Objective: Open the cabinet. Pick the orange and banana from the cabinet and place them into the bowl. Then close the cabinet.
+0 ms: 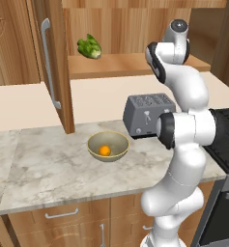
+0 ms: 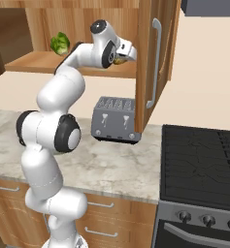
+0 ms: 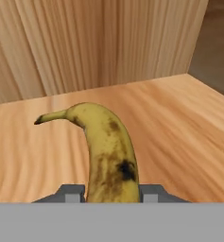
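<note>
The cabinet stands open, its left door (image 1: 58, 72) and right door (image 2: 155, 63) swung out with their silver bar handles. My gripper (image 2: 128, 52) reaches in over the wooden shelf (image 3: 179, 123). The yellow-brown banana (image 3: 108, 151) lies lengthwise between the two fingertips (image 3: 72, 192), which press against its sides, so the gripper (image 3: 112, 193) is shut on it. A bit of the banana (image 2: 119, 60) shows under the hand. On the counter the olive-tan bowl (image 1: 93, 144) holds the orange (image 1: 105, 150).
A leafy green vegetable (image 1: 90, 47) lies on the left part of the shelf. A grey toaster (image 1: 147, 113) stands on the marble counter (image 1: 48, 169) under the cabinet, right of the bowl. A black stove (image 2: 204, 155) adjoins the counter on the right.
</note>
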Robot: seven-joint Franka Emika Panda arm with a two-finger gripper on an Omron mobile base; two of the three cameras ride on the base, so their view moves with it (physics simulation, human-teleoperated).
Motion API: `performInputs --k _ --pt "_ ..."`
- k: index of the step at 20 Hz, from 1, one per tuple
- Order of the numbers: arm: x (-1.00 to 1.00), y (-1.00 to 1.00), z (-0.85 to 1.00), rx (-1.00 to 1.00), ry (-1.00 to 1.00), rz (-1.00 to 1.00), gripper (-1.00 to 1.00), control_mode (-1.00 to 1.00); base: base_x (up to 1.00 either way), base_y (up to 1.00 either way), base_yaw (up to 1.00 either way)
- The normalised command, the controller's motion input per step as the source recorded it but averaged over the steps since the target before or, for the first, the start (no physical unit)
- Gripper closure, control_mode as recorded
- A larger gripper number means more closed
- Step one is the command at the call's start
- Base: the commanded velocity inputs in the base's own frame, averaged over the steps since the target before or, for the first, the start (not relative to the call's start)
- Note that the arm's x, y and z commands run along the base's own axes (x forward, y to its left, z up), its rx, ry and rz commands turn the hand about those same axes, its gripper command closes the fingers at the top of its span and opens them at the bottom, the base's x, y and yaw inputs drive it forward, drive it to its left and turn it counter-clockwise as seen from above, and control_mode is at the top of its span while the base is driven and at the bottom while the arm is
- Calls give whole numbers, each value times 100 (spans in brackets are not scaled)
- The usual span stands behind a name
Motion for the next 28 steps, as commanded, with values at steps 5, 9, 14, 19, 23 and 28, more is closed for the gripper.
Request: performInputs --k 5,9,14,19,23,28 --pt "-85 64 17 -1 -14 0 100 -100 0 0 0" --pt "-100 81 13 -5 -4 7 100 -100 0 0 0" --pt "-100 76 0 -4 0 13 100 -100 0 0 0" --pt "-100 59 -2 0 0 16 100 -100 0 0 0" --pt "-100 73 -5 0 1 18 100 -100 0 0 0" --pt "-83 50 -30 1 7 13 100 -100 0 0 0"
